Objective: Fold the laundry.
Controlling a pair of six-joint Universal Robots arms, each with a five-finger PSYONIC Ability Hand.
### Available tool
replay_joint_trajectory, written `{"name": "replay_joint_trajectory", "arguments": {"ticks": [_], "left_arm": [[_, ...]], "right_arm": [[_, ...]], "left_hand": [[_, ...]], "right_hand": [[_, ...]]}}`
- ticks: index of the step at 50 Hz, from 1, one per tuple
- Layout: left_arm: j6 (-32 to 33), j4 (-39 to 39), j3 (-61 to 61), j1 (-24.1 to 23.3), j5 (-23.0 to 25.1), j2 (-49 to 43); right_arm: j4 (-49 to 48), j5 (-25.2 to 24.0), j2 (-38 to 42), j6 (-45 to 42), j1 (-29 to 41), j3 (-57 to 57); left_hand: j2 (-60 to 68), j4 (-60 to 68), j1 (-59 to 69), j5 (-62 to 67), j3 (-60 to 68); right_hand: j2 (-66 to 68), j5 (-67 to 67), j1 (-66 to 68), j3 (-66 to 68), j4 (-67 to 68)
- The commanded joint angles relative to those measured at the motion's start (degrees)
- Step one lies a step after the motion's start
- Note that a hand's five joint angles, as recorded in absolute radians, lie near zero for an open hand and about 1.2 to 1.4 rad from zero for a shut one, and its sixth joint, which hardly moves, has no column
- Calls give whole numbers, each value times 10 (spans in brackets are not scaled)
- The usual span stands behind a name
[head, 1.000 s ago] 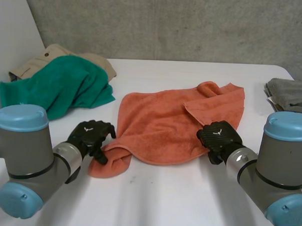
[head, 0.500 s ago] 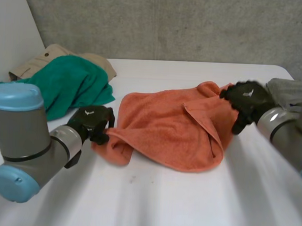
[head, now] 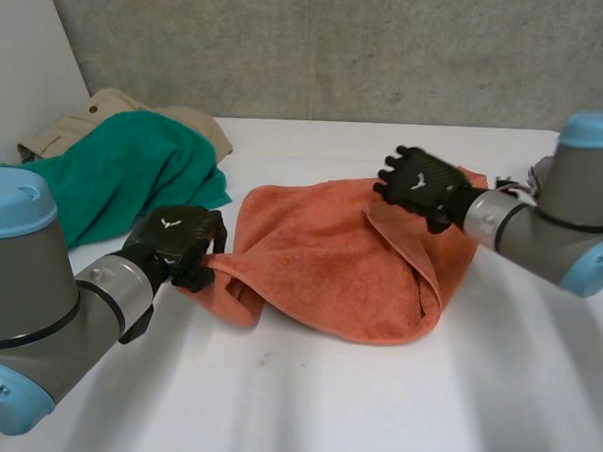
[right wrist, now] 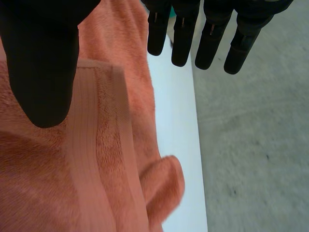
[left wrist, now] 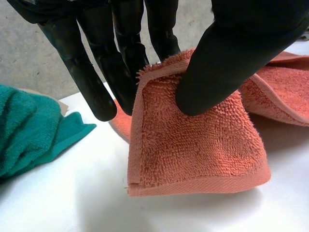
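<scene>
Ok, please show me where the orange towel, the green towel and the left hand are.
orange towel (head: 320,257): head view, the flat middle of the cloth.
green towel (head: 134,169): head view, the middle of the heap.
left hand (head: 176,236): head view, the back of the hand.

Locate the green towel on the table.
In the head view, the green towel lies far left on the table, partly over a beige garment, left of the orange towel.

Left arm reaching in from near left, left hand (head: 176,243) low, thumb and fingers pinched on a corner of the orange towel (head: 320,257), right arm extended from the right toward centre, right hand (head: 419,181) back upward, fingers straight, thumb held apart
</scene>
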Motion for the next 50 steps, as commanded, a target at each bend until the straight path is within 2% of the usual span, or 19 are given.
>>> {"name": "replay_joint_trajectory", "arguments": {"ticks": [1,6,7,8,9,10,13,17,21,26,30,33,34,35,37,40,45,48,50], "left_arm": [[-1,1,-1,-1,0,1],[-1,2,0,-1,0,1],[-1,2,1,-1,0,1],[-1,2,1,-1,0,2],[-1,2,2,-1,0,2],[-1,2,3,0,0,2],[0,2,6,2,-1,5],[0,2,11,10,-2,28],[8,0,28,33,-2,67],[58,0,46,65,3,135],[83,1,39,74,12,158],[86,2,27,68,15,157],[87,3,13,67,15,154],[87,3,7,66,15,153],[87,5,-5,65,15,140],[87,11,-16,54,14,105],[88,15,-30,27,9,90],[88,15,-39,17,9,92],[88,15,-44,17,9,95]], "right_arm": [[-16,-5,104,-63,22,-83],[-19,-6,155,-88,31,-136],[-19,-5,171,-90,34,-153],[-19,-4,177,-91,37,-161],[-20,-3,182,-94,38,-167],[-26,2,185,-102,43,-175],[-37,14,174,-105,43,-171],[-41,54,104,-98,45,-136],[-43,98,16,-64,32,-90],[-35,155,-128,28,-28,1],[-34,158,-224,66,-84,88],[-27,161,-249,75,-93,137],[-23,158,-248,73,-92,149],[-21,157,-249,70,-90,157],[-19,150,-248,71,-72,176],[-28,140,-239,71,-43,176],[-39,40,-164,68,17,129],[-28,-1,-109,62,44,88],[-19,-4,-77,58,60,59]], "left_hand": [[116,114,165,136,119],[116,114,165,136,119],[116,114,165,136,119],[116,114,165,136,119],[116,114,165,136,119],[116,114,165,136,119],[116,114,165,136,119],[116,114,165,136,119],[116,114,165,136,119],[116,114,165,136,119],[116,114,165,136,119],[116,114,165,136,119],[116,114,165,136,119],[116,114,165,136,119],[116,114,165,136,119],[116,114,165,136,119],[116,114,165,136,119],[116,114,165,136,119],[116,114,165,136,119]], "right_hand": [[-2,24,3,5,9],[8,34,13,15,19],[70,96,75,76,81],[142,168,147,149,153],[284,311,290,291,296],[565,591,570,571,576],[568,594,573,574,579],[568,594,573,574,579],[568,594,573,574,579],[568,594,573,574,579],[568,594,573,574,579],[568,594,573,574,579],[520,546,525,527,531],[388,414,393,395,399],[32,58,37,38,43],[37,63,42,43,48],[-20,6,-15,-14,-9],[-22,4,-17,-16,-11],[-22,4,-17,-16,-11]]}}
